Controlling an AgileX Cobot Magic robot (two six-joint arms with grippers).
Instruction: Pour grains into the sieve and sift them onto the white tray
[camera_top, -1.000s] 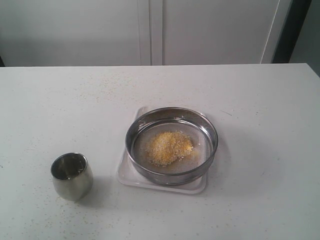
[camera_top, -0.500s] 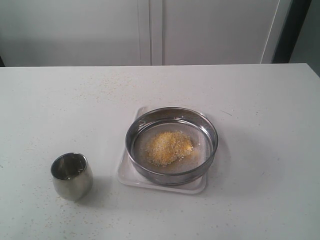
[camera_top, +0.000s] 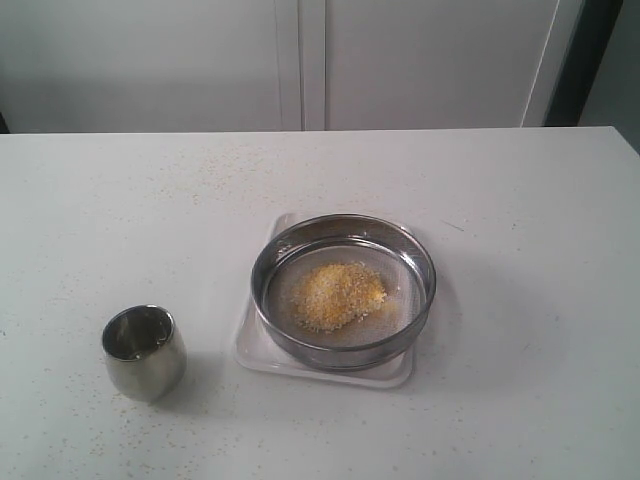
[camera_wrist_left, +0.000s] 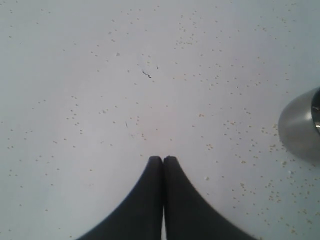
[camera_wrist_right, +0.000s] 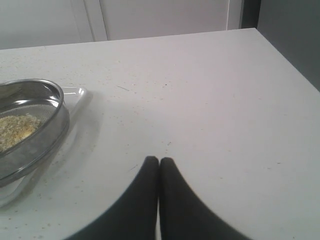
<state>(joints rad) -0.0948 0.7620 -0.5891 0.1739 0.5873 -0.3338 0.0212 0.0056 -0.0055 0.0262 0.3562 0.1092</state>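
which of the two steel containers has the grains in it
The wide, shallow round steel sieve on the white rectangular tray holds the yellow grain heap; the small rounded steel cup looks empty.

Yellow grains (camera_top: 335, 295) heaped in steel sieve (camera_top: 343, 290) atop white tray (camera_top: 262, 356).

Sieve (camera_top: 330, 352) on tray (camera_top: 256, 350), cup (camera_top: 145, 355) off to the left.
The grains (camera_top: 337, 294) lay heaped in the sieve, which sat on the tray near the middle of the table (camera_top: 530, 230); the cup stood upright, well apart to the left and slightly nearer the front.
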